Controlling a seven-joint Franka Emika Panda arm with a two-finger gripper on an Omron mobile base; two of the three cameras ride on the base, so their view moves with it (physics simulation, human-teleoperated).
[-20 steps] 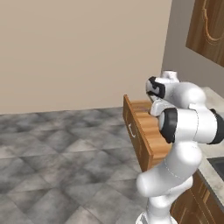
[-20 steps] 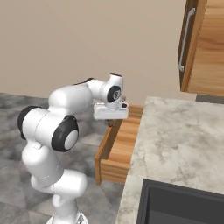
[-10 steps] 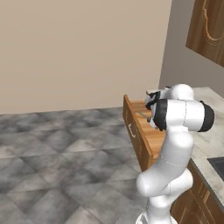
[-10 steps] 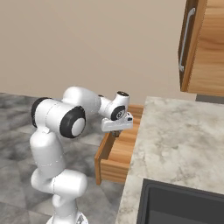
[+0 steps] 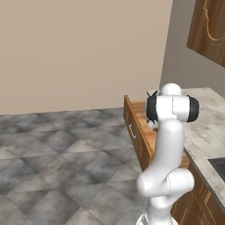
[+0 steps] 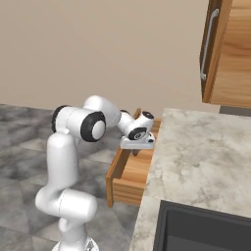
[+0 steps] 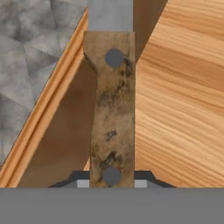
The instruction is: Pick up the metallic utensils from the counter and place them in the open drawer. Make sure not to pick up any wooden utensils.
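Two-finger pincer [image 6: 137,150] clamped on knife [image 7: 111,109] with mottled brown wooden handle, two rivets, grey blade; held over open light-brown wooden drawer [image 6: 131,172], near its front panel.

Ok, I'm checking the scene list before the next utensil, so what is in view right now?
knife: one, mottled brown handle with two grey rivets, grey blade, between the gripper's finger tips above the drawer
drawer: one, light-brown wood, pulled open beside the counter
drawer handle: one, metal, on the drawer front
counter: one, beige-grey marbled
sink: one, dark, set into the counter's near end
wall cabinet: one, brown wood, above the counter
cabinet handle: one, silver, on the cabinet's edge
floor: grey stone tiles
wall: beige
arm: one, white with dark joints
gripper: one, shut on the knife, over the drawer
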